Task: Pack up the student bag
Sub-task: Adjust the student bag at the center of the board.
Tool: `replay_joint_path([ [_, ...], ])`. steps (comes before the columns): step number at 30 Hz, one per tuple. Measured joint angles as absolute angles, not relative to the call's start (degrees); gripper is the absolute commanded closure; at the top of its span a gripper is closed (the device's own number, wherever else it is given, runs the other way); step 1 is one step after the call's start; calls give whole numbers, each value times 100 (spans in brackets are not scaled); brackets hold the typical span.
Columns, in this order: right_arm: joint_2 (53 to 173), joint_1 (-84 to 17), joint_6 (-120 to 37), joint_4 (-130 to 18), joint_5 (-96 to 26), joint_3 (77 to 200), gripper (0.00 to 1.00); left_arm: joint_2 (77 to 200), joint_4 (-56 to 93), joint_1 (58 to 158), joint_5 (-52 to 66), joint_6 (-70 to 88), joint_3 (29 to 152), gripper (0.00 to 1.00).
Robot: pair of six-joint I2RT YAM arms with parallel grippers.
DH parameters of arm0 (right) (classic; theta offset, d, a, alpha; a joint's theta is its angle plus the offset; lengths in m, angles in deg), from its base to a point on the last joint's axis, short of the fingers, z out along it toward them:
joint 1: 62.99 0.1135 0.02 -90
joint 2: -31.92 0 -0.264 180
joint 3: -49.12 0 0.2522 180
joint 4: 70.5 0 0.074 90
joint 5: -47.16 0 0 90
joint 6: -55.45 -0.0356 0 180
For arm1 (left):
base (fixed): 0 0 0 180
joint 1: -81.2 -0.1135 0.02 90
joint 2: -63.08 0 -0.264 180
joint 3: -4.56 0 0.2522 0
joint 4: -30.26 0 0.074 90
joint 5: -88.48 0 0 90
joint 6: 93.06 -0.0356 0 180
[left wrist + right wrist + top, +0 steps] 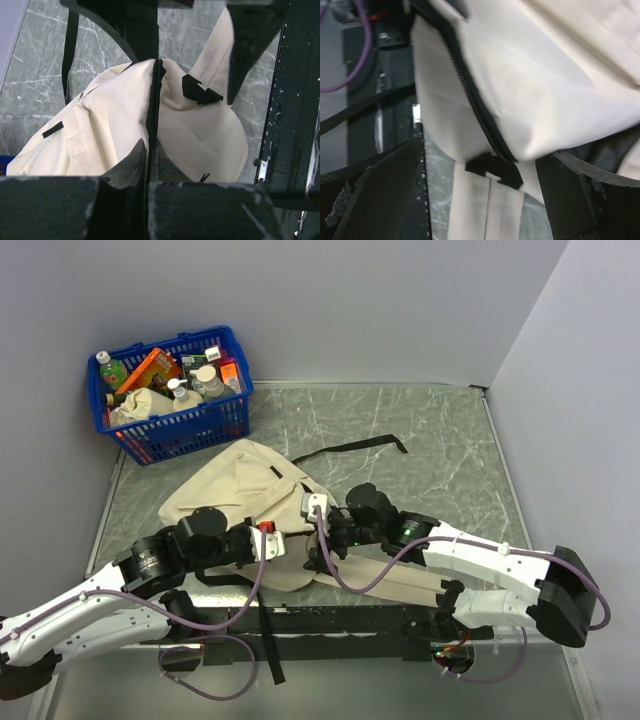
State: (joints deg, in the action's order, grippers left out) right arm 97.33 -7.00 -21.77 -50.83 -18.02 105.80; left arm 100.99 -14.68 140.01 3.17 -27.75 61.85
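The left claw (148, 150) was pinched shut on the student bag (225, 490), its dark pads (125, 167) meeting over the black zip (157, 90) where that edge of cream fabric rose into a ridge. Just beside it, the right claw (485, 150) stood at its widest, one finger on each side of a fold of the same bag near the zip, with a gap showing at the left finger, so it held nothing. Both claws met over the near side of the bag, which lay slumped and crumpled on the worktop (440, 440), around the middle and somewhat towards the left edge. A black strap (350, 448) trailed from it towards the right. In the far left corner sat a blue basket (190, 428) filled with bottles and packets.
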Motion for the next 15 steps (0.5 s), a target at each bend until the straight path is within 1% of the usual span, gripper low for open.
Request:
replay_joint_path([
  [3,9862,-674,-2140,-5255,-1429,10519,0,10038,-1424,13999,311,-2768,6128,99],
  [7,9796,-453,-2162,-5900,-1367,9981,0,9992,-1345,13999,298,-2781,6052,99],
  [9,9949,-351,-2142,-6171,-1372,9861,0,10007,-1304,13999,293,-2779,6043,99],
  [15,10714,-296,-1819,-7325,-1942,9846,0,10058,-1219,13992,289,-2783,6043,99],
])
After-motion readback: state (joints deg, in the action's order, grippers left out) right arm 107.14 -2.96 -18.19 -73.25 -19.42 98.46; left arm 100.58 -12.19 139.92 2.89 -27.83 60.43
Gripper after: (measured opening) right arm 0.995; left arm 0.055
